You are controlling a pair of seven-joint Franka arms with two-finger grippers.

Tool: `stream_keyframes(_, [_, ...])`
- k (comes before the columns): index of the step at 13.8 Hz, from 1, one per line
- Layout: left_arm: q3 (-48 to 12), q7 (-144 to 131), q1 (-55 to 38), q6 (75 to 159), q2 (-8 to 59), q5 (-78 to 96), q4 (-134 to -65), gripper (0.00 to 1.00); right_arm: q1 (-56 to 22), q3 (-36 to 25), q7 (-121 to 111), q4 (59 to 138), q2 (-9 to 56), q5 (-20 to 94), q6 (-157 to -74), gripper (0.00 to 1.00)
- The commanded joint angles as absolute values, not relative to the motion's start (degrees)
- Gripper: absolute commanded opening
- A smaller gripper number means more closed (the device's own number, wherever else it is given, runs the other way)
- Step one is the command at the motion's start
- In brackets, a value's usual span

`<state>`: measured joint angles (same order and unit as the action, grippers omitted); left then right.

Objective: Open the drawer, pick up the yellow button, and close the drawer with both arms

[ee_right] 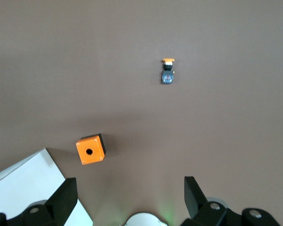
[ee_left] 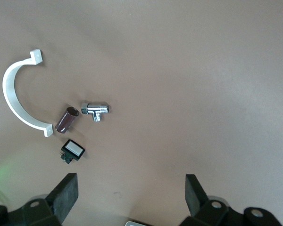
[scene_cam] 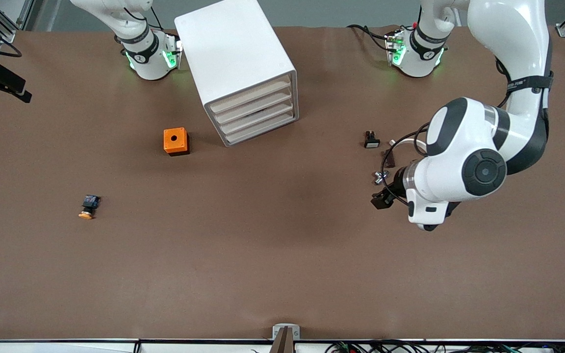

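The white cabinet (scene_cam: 236, 54) stands at the table's middle, close to the arms' bases, with all of its beige-fronted drawers (scene_cam: 258, 110) pushed in. The button (scene_cam: 89, 207) (ee_right: 168, 70), black with an orange cap, lies on its side on the bare table toward the right arm's end, nearer the front camera than the orange cube. My left gripper (scene_cam: 385, 196) (ee_left: 130, 178) hangs open and empty above the table by a cluster of small parts. My right gripper (ee_right: 129, 180), at the front view's left edge, is open and empty, high over the table near its own base.
An orange cube with a round black hole (scene_cam: 176, 141) (ee_right: 90, 149) sits beside the cabinet. Under the left arm lie a black part with a white face (scene_cam: 372, 140) (ee_left: 72, 150), a chrome fitting (ee_left: 96, 110), a brown tube (ee_left: 66, 120) and a white curved clamp (ee_left: 14, 99).
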<state>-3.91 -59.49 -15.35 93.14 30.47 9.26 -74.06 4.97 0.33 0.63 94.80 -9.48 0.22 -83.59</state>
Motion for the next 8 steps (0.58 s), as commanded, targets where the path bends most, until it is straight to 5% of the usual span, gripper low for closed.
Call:
stream_keyframes(1, [-7.45, -51.21, -10.92, 92.81, 28.39, 8.09, -75.58, 1.00, 5.10, 0.44, 0.09, 97.56, -11.95, 1.05, -85.95, 1.00])
stream_keyframes(8, [-11.87, -16.65, 1.22, 92.81, 20.84, 4.49, -86.99, 1.00, 4.92, 0.62, 0.70, 97.12, -12.22, 1.05, -84.55, 1.00])
